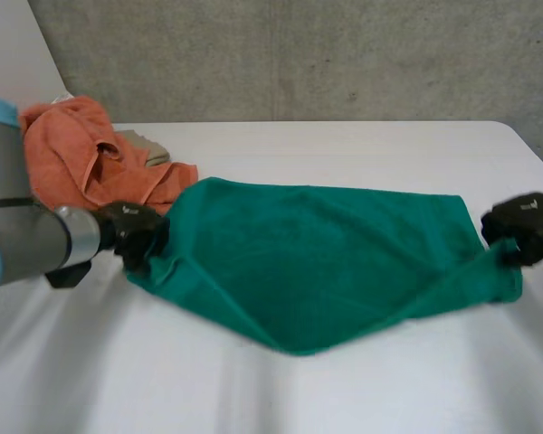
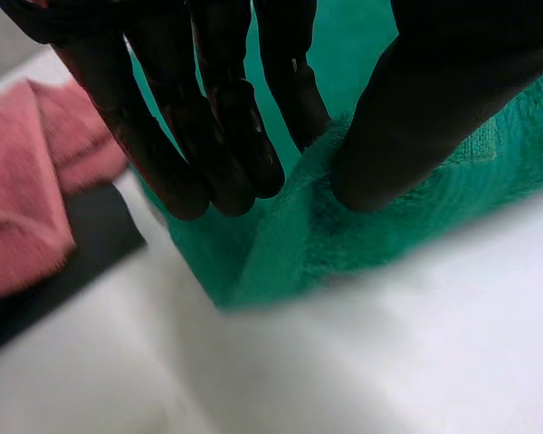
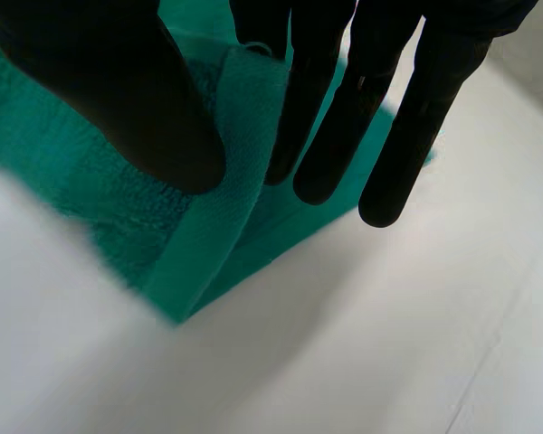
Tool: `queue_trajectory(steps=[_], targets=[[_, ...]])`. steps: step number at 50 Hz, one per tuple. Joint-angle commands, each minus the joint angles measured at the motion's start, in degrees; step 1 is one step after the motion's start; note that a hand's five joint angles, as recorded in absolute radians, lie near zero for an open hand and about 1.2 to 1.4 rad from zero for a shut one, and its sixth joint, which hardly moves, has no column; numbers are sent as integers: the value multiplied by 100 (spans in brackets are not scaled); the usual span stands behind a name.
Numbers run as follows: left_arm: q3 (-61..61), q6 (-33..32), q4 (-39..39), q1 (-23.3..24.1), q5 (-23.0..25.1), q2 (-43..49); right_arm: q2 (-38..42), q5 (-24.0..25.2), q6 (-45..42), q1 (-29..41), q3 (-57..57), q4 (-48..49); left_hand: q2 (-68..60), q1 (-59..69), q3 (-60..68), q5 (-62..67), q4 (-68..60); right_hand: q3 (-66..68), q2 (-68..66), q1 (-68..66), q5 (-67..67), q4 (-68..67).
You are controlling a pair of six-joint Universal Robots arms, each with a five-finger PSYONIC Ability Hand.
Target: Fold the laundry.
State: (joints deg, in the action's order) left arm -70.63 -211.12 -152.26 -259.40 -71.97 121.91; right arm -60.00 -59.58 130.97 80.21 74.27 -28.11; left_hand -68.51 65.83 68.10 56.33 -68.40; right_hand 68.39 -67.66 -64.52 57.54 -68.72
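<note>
The left hand (image 1: 134, 233) pinches the green towel (image 1: 317, 262) at its 9 o'clock corner, thumb against fingers; the right hand (image 1: 523, 224) likewise pinches its 3 o'clock corner.

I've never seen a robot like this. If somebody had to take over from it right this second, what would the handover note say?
Left hand: shut on the green towel, pinching its left end between thumb and fingers.
Right hand: shut on the same towel's right end, pinched the same way.
Things: the green towel is stretched between the hands over the white table, its middle sagging toward the near side. An orange towel lies crumpled at the far left, with a beige cloth behind it.
Done: green towel gripped at both ends.
Left: fold it, then probably the orange towel and beige cloth.
</note>
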Motion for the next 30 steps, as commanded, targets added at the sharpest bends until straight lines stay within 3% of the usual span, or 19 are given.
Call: queue_trajectory(steps=[1, 10, 19, 22, 23, 25, 27, 30], targets=[[1725, 834, -128, 329, -387, 842, 533, -659, 1685, 627, -571, 1728, -1149, 1417, 1190, 1367, -1160, 1161, -1234, -1548, 1246, -1128], [4176, 1292, -120, 478, -1414, 2256, 1762, -1871, 2082, 1154, -1835, 3153, -1149, 1417, 1190, 1367, -1160, 1161, -1234, -1548, 1246, -1128], [5533, 1248, -32, 593, -1741, 3189, 2756, -2145, 1924, 1479, -3014, 3233, -1149, 1417, 1190, 1367, -1160, 1161, -1234, -1548, 1246, -1128], [5735, 1196, -111, 680, -1785, 3365, 3073, -2259, 1897, 1585, -3436, 3198, -1149, 1417, 1190, 1367, -1160, 655, -728, -1042, 740, -622], [5796, 1161, -181, 707, -1846, 3427, 3195, -2364, 1889, 1629, -3602, 3189, -1149, 1417, 1190, 1367, -1160, -1228, 1155, 841, -1143, 1261], [5806, 1134, -234, 725, -1908, 3436, 3302, -2479, 1862, 1664, -3770, 3180, 1307, -1038, -1266, -1089, 1295, -5839, 5766, 5452, -5754, 5872], [5753, 1125, -313, 768, -2013, 3410, 3433, -2741, 1722, 1769, -3938, 3145, 5851, -5583, -5810, -5633, 5840, -5839, 5766, 5452, -5754, 5872], [5569, 1117, -418, 839, -2031, 3313, 3373, -2857, 1642, 1787, -3912, 3154, 5851, -5583, -5810, -5633, 5840, -5839, 5766, 5452, -5754, 5872]])
